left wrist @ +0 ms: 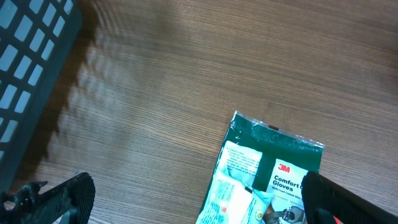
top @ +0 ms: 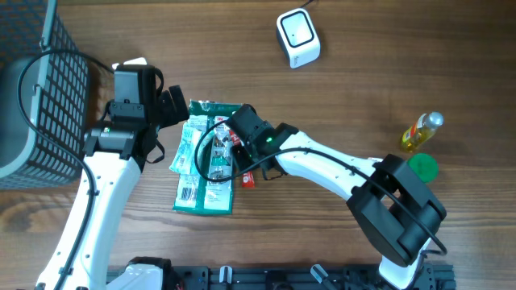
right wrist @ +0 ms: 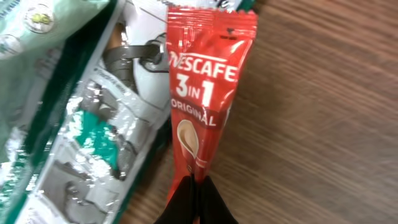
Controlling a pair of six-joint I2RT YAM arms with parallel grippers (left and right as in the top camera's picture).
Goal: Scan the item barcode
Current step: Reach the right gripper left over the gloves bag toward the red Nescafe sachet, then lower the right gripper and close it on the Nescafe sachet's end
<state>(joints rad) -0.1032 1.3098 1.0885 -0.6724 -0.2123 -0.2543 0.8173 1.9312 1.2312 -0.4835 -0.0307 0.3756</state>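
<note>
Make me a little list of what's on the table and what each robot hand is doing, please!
sachet: red Nescafe 3 in 1 stick, beside the glove packs
right gripper: shut at the sachet's middle
left gripper: open, holding nothing, by the top edge of the glove packs
glove packs: green, mid-table
scanner: white, well apart from the sachet
basket: dark, left side
also there: yellow bottle and green round thing, right side
</note>
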